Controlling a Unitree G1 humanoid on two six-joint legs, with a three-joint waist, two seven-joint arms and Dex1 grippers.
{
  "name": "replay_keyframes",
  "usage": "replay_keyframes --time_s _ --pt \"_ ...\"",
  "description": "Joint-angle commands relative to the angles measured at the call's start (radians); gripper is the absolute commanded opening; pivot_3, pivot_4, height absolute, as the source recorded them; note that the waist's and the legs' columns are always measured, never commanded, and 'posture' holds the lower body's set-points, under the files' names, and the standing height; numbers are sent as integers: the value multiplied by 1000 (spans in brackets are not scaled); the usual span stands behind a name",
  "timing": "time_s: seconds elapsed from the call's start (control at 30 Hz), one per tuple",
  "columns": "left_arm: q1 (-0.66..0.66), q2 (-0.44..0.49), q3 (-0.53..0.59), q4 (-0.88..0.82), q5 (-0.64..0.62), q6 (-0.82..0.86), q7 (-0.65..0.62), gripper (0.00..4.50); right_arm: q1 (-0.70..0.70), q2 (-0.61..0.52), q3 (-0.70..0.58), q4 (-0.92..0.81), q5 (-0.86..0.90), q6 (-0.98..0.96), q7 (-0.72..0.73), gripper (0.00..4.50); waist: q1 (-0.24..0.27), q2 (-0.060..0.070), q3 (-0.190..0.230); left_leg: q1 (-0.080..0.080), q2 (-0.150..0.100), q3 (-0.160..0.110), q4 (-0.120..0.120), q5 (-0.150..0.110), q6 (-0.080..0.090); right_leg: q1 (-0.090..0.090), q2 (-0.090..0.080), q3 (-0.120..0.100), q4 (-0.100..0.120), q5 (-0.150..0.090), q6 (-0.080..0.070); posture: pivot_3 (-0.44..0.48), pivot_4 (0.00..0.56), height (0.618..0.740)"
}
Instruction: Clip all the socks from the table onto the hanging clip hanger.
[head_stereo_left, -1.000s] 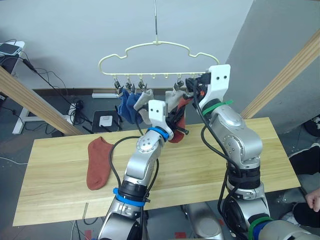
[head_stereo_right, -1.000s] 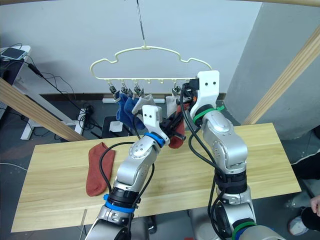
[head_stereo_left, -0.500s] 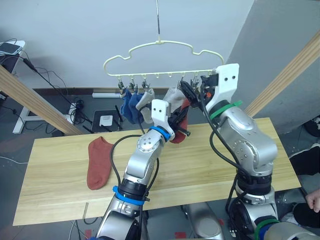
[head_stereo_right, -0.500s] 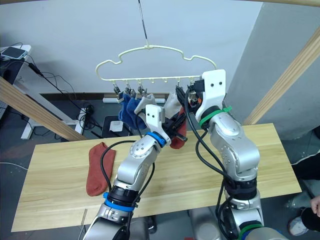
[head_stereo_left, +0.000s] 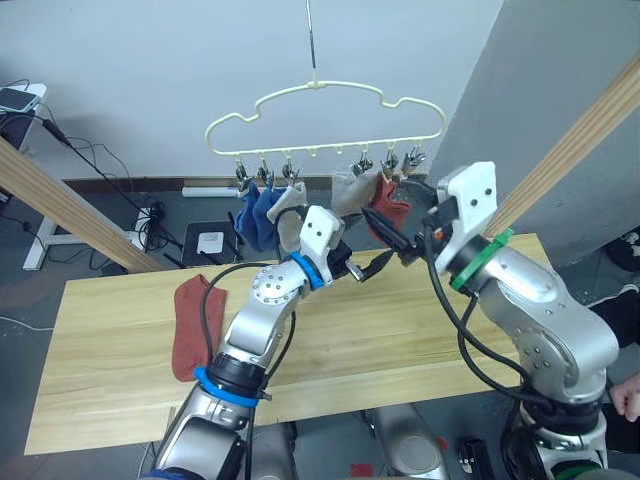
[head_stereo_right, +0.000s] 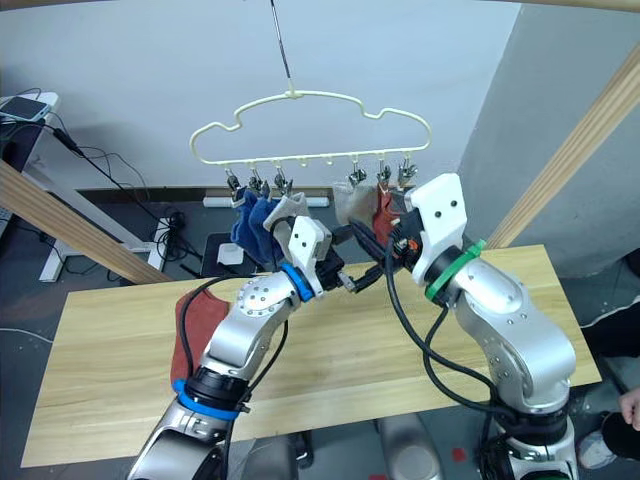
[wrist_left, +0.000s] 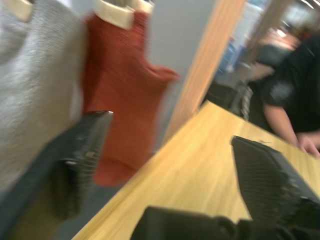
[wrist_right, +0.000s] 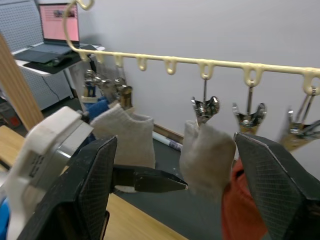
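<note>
I count five socks clipped on the clip hanger (head_stereo_left: 325, 120): two blue, two grey, one rust-red sock (head_stereo_left: 388, 205). One rust-red sock (head_stereo_left: 188, 325) lies on the bench (head_stereo_left: 420, 320), below the hanger's left end. Left gripper (head_stereo_left: 378, 262) and right gripper (wrist_right: 175, 185) both gape wide, empty.

table sock (head_stereo_left: 190, 325) part-hidden by L arm

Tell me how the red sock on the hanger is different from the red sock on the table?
The hung rust-red sock dangles upright from a clip on the clip hanger; the other rust-red sock lies flat on the table. The hung one has grey sock neighbours; the flat one lies alone. Both share the same colour.
</note>
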Motion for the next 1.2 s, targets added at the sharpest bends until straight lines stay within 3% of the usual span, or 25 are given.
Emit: replay_keyframes --time_s 0.03,0.13,0.23,0.43,1.2 --pt "19 51 22 -70 -70 -43 -118 4485 13 -5 -45 -41 -22 -33 -46 3887 -1 0 0 0 0 0 0 0 0 0 0 0 0 0 0 -326 302 732" --pt "17 114 74 -112 -177 -9 -226 4485 18 1 -41 -1 -65 -63 -89 3887 -1 0 0 0 0 0 0 0 0 0 0 0 0 0 0 -325 302 732" --pt "1 158 111 -141 -245 33 -280 4500 14 9 -29 49 -99 -101 -112 3322 -1 0 0 0 0 0 0 0 0 0 0 0 0 0 0 -311 301 732" --pt "-55 226 178 -168 -329 101 -332 4500 -16 24 6 137 -156 -163 -130 1116 2 0 0 0 0 0 0 0 0 0 0 0 0 0 0 -290 300 732" --pt "-103 240 192 -197 -296 102 -279 4500 -84 95 10 291 -248 -227 -193 1116 7 0 0 0 0 0 0 0 0 0 0 0 0 0 0 -271 295 732"
